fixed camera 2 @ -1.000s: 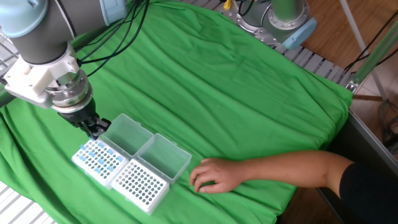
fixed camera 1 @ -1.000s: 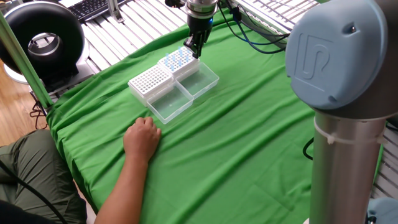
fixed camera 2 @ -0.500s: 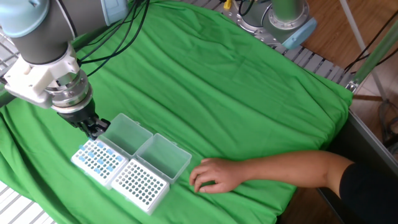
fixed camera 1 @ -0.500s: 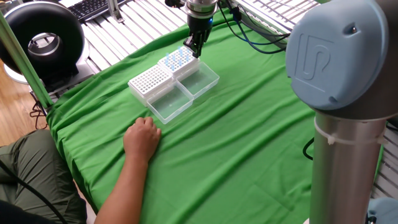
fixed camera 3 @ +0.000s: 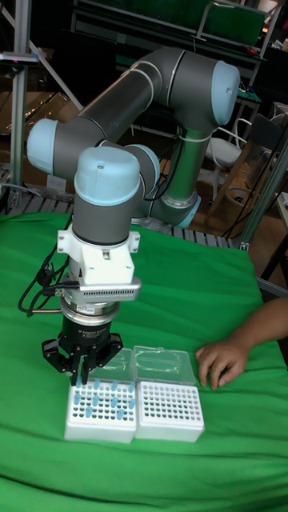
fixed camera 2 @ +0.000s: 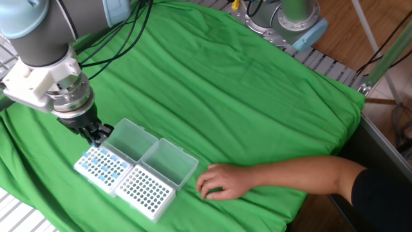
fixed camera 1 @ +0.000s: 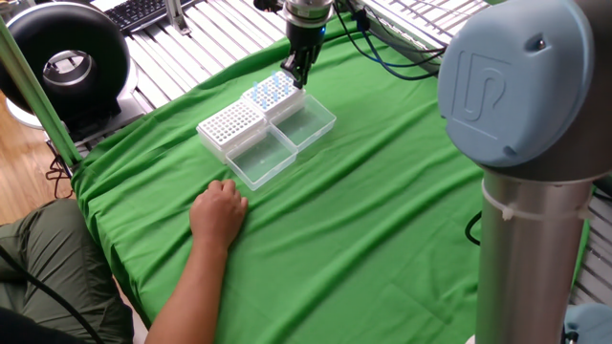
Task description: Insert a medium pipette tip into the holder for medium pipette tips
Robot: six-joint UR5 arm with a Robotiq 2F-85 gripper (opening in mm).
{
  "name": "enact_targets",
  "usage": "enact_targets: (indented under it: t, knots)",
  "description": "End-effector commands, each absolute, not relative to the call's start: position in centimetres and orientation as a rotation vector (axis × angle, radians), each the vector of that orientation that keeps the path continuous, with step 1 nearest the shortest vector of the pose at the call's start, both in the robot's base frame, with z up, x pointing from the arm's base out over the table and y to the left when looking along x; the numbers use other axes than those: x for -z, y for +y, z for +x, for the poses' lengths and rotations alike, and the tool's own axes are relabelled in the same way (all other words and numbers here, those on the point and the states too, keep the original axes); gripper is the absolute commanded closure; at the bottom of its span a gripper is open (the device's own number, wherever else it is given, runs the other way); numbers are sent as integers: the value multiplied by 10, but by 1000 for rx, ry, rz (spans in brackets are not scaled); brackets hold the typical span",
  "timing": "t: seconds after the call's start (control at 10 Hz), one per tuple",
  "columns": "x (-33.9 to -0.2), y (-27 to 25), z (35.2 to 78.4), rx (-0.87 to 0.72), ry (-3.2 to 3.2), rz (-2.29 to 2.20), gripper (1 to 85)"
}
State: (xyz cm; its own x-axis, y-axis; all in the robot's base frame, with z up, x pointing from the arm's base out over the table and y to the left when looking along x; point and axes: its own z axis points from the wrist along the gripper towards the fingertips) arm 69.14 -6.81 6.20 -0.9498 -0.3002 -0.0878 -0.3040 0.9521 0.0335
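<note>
tool (fixed camera 3: 82, 376) hangs over the blue-tipped rack (fixed camera 3: 101, 410), finger spacing unclear; no legible writing.

The tips of the tool (fixed camera 2: 96, 133) are too small and dark for any pipette tip between them to be made out. In the tall fixed view the rear edge of the blue-tipped rack (fixed camera 3: 101, 410) is covered by the tool's fingers (fixed camera 3: 81, 370). The person's arm (fixed camera 2: 302, 173) is cut off by the right edge in the other fixed view, and the body by the bottom-left corner in one fixed view. The table is mostly hidden under the green cloth (fixed camera 1: 382, 201).
</note>
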Motion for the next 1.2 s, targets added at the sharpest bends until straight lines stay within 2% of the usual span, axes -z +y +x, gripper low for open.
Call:
enact_targets:
  t: [0.0,0.3,0.5,0.6,1.1]
  knots:
    - [-64,-65,697,-92,3012,-470,640]
    - [-62,-66,698,-86,3014,-462,650]
    - [-62,-71,698,-58,3023,-426,763]
    - [-62,-72,698,-50,3023,-424,793]
    - [-68,-73,700,-17,3038,-371,847]
